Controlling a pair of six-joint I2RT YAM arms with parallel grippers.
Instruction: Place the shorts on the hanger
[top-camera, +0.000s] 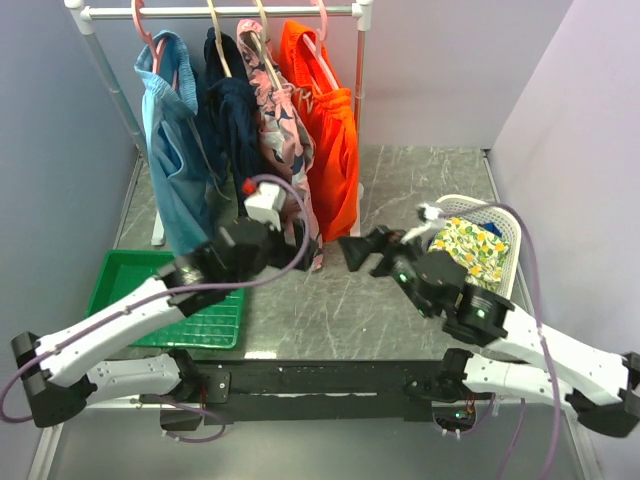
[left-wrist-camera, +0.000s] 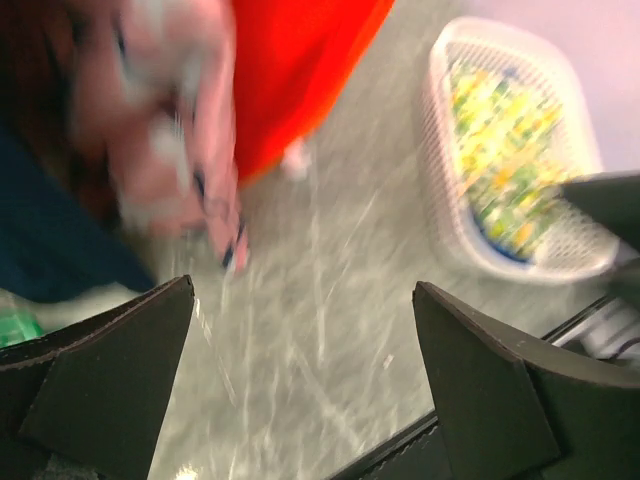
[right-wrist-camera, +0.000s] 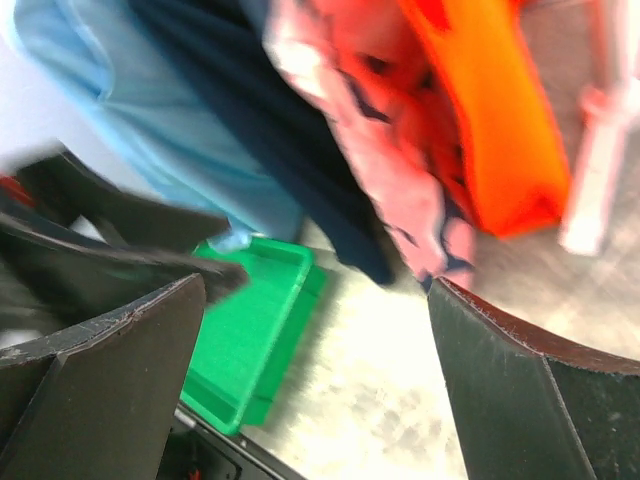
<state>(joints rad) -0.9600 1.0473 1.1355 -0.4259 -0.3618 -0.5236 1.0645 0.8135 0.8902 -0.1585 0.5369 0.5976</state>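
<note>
Though blurred, crumpled yellow-print shorts (left-wrist-camera: 505, 150)

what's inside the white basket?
A cloth with a yellow and green print fills the basket. What's beneath the cloth is mostly covered, but some dark blue cloth shows at its edges.

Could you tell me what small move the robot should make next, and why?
Probably swing the right claw toward the white basket and lower it over the yellow floral cloth inside. Both it and the left claw are open and empty above the table, and that cloth, close by the right claw, is not hanging on the rack.
</note>
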